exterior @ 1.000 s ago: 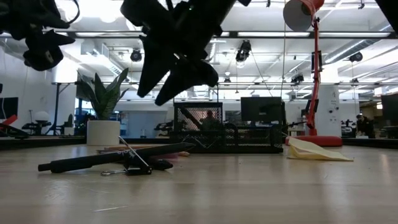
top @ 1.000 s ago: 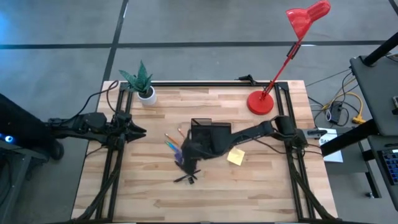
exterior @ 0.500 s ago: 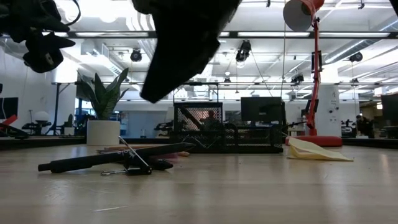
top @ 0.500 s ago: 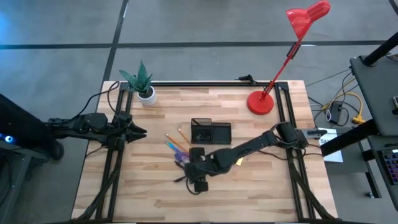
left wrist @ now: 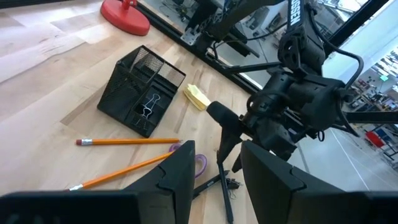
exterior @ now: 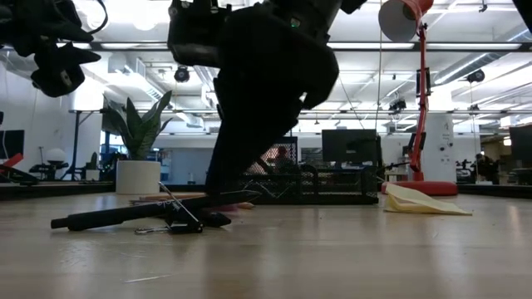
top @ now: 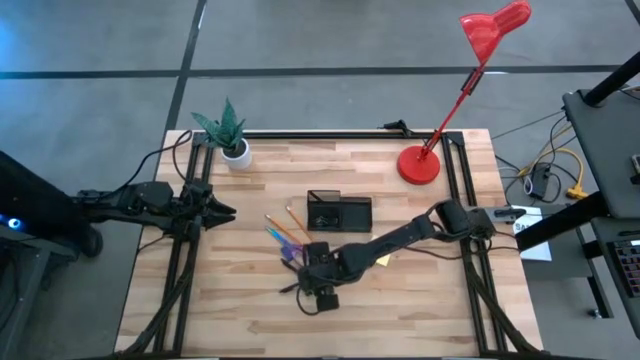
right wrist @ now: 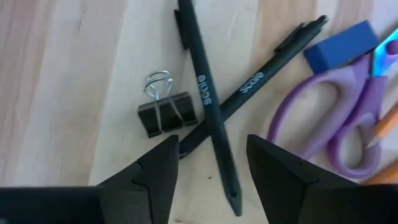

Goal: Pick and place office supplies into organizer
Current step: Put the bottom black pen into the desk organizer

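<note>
Right wrist view: crossed pens (right wrist: 214,118) lie between open tool (right wrist: 208,171) fingers

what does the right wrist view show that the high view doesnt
Only the right wrist view: a black binder clip with its wire handles lying beside two crossed pens, print on the pens, a blue eraser, and the right gripper open just above the pens.

Only the high view: the organizer, red lamp, plant pot, sticky pad, and the left gripper waiting at the table's left edge.

Both: the pens, the purple scissors and the wooden table.
</note>
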